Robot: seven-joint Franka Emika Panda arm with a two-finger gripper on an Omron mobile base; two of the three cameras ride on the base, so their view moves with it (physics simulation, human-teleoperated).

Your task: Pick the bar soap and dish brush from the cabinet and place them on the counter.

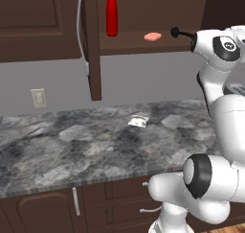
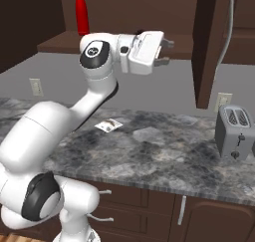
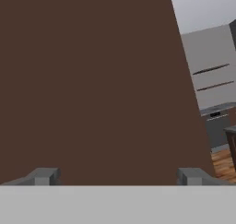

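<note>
Your claw (image 2: 167, 52) wide open, empty, level with cabinet (image 1: 143, 6) shelf. Salmon-pink bar soap (image 1: 152, 36) lies flat beside it; black dish brush (image 1: 181, 33) handle runs toward claw.

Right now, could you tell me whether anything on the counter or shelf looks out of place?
Nothing is spilled or damaged. The only stray item is a small whitish packet lying loose on the counter.

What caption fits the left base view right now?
Salmon-pink bar soap and black dish brush sit beside a red bottle on the open cabinet shelf.
</note>
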